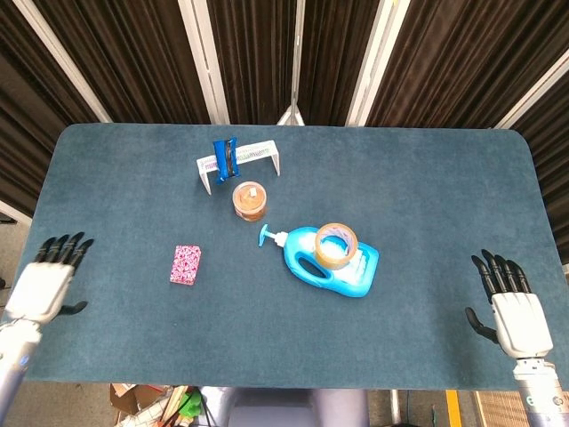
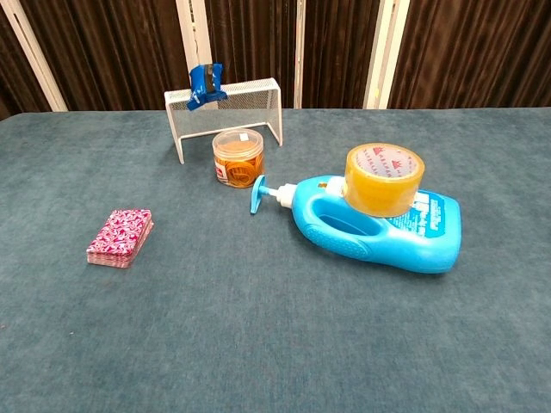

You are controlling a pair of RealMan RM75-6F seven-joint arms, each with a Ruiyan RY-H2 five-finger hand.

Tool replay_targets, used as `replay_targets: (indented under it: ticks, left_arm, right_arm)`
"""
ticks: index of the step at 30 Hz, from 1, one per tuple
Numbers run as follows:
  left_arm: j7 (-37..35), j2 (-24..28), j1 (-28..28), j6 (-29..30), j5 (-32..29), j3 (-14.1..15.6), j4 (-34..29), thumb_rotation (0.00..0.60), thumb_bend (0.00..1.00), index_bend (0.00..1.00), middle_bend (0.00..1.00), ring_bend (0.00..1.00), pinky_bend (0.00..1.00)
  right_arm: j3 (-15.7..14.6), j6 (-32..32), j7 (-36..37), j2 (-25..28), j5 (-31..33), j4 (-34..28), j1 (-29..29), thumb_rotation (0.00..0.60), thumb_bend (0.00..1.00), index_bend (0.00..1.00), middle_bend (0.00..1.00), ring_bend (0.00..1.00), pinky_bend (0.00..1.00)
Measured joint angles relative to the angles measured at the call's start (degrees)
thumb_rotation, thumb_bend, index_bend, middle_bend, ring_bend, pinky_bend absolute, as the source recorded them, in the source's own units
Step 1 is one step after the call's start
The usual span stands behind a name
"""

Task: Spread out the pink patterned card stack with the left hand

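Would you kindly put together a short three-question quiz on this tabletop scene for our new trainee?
1. True or false: the left hand touches the pink card stack.
2. What rests on the blue bottle? A) tape roll B) clear jar C) card stack
3. Fill in: the blue packet sits on the white wire ____.

Key:
1. False; it is open, apart from the stack.
2. A
3. rack
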Motion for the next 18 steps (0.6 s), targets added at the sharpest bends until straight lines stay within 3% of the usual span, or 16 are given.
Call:
replay_targets:
  ticks: [9, 18]
  left_arm:
    - [16.64, -5.86, -13.35, -9.78, -20.81, -3.02, -0.56, 0.600, 0.15, 0.00, 0.00, 0.00, 0.00]
    - [29.33, -16.26, -23.82, -9.78, -36.84, -2.61, 3.19, 0.600, 0.16, 0.03, 0.00, 0.00, 0.00]
  right_arm:
    - [-0.16, -0.05, 0.83, 0.20, -0.18, -0.08, -0.04, 0.600, 0.36, 0.00, 0.00, 0.00, 0.09]
    - [-0.19, -0.32, 1.81, 0.46, -0.07, -0.22, 0.03, 0.600, 0.36, 0.00, 0.00, 0.00, 0.09]
